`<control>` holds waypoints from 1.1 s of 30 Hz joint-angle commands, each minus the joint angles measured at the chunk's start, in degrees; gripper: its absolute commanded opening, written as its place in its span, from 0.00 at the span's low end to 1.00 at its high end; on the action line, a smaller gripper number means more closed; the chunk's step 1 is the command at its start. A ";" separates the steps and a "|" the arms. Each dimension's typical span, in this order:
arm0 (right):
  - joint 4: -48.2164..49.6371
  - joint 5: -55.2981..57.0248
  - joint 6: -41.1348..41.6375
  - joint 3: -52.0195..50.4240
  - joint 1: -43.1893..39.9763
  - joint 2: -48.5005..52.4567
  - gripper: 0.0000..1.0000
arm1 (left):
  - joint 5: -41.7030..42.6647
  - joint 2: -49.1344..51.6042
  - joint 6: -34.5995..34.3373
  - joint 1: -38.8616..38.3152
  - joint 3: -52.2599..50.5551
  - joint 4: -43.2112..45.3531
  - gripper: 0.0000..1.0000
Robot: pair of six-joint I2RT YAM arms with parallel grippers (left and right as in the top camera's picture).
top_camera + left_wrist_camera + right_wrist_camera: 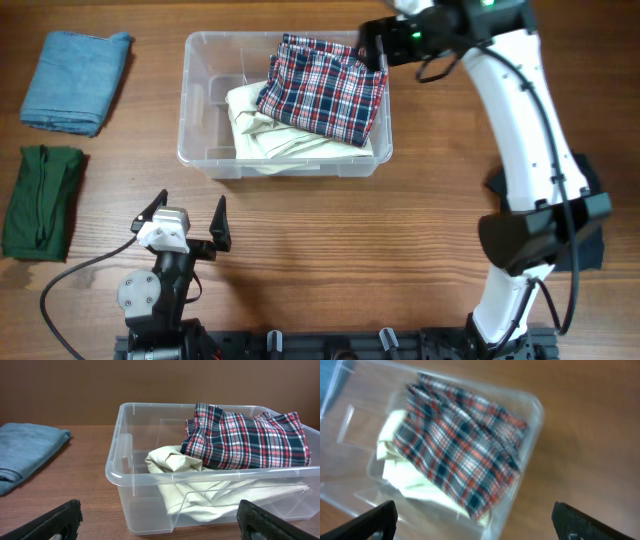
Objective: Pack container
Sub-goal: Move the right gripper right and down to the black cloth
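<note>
The clear plastic container (196, 150) stands at the back middle of the table. Inside it a red-and-navy plaid cloth (325, 88) lies on top of a cream cloth (262, 138). My right gripper (375, 47) hovers open over the container's far right corner, holding nothing. From its wrist view the right gripper (472, 522) looks down on the plaid cloth (465, 455), the cream cloth (395, 460) and the container's rim (535, 405). My left gripper (186, 215) stands open near the front edge. In its wrist view the left gripper (160, 527) faces the container (120, 477), apart from it.
A folded blue cloth (75, 80) lies at the back left and a folded green cloth (40, 200) in front of it. A dark cloth (592, 245) lies at the right, partly under the right arm. Bare wood separates the container from the left gripper.
</note>
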 commanded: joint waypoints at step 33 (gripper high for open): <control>-2.08 9.05 22.64 -48.52 -49.79 -46.47 1.00 | 0.07 -0.42 0.87 -0.26 -0.33 0.04 1.00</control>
